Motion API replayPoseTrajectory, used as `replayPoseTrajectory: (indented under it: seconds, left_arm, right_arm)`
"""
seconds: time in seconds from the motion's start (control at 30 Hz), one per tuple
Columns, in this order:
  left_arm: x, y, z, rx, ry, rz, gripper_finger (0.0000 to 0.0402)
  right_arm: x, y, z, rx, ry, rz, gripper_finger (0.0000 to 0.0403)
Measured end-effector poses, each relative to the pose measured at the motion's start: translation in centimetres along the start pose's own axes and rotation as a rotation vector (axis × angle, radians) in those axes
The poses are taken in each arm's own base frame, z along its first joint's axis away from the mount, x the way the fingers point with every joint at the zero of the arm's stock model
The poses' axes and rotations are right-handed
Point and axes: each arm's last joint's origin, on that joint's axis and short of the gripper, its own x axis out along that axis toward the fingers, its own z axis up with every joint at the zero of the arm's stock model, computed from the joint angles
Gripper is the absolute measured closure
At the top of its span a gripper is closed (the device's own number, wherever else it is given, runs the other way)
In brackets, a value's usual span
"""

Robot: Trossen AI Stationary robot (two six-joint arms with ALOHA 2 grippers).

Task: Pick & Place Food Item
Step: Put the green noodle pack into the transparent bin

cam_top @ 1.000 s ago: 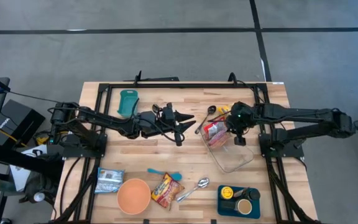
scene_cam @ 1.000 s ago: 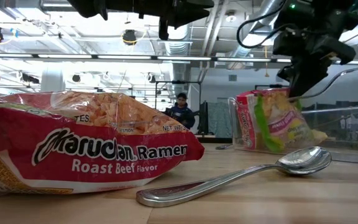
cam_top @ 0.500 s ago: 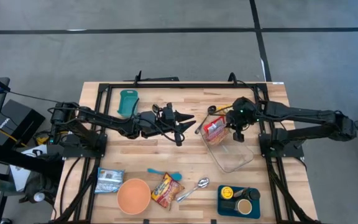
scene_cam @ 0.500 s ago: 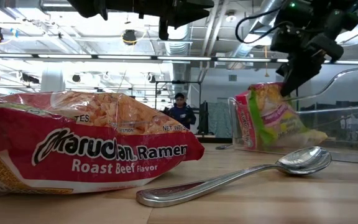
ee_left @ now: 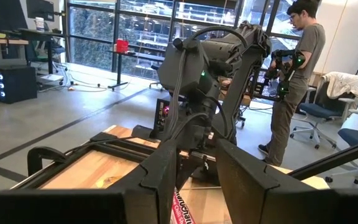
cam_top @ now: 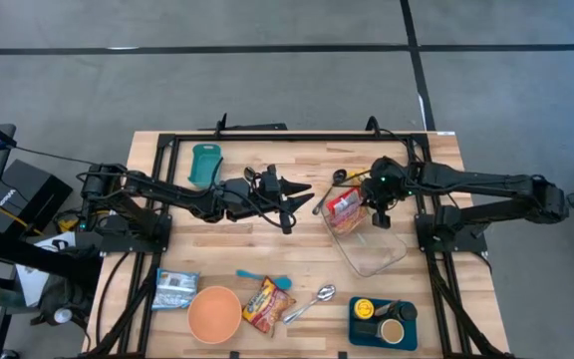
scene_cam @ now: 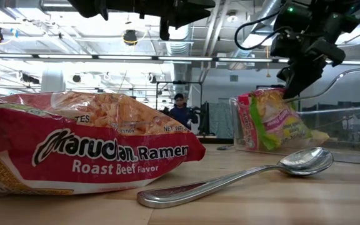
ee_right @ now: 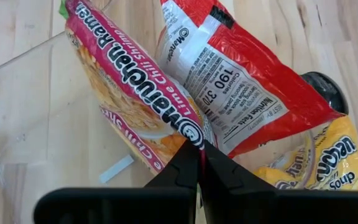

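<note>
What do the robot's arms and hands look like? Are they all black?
Mostly, yes. Both arms are dark and thin, built of jointed tubes with black cables looping along them. The left hand has two flat, angular black fingers. The right hand has the same dark fingers, and a small green light glows on its wrist. No stickers or writing show on them.

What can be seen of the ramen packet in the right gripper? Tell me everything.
The ramen packet is a glossy plastic pouch, pink-red edged with a noodle photo and lime chili lettering. The right gripper is shut on its edge, holding it tilted on edge inside the clear container, against a red packet.
</note>
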Motion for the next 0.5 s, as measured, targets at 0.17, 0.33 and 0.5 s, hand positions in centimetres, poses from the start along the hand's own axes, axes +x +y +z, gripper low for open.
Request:
replayPoseTrajectory:
  seconds: [0.17,0.33,0.5]
  left_arm:
    - [0.0,0.0,0.0,0.0,0.0,0.0,0.0294]
    - [0.0,0.0,0.0,0.0,0.0,0.0,0.0294]
    - [0.0,0.0,0.0,0.0,0.0,0.0,0.0294]
  right_arm:
    - [-0.01,0.01,-0.01,0.0,0.002,0.0,0.0402]
    - [0.0,0.0,-0.02,0.025,0.002,-0.001,0.0378]
    - [-0.01,-0.01,-0.01,0.042,0.002,-0.003,0.0332]
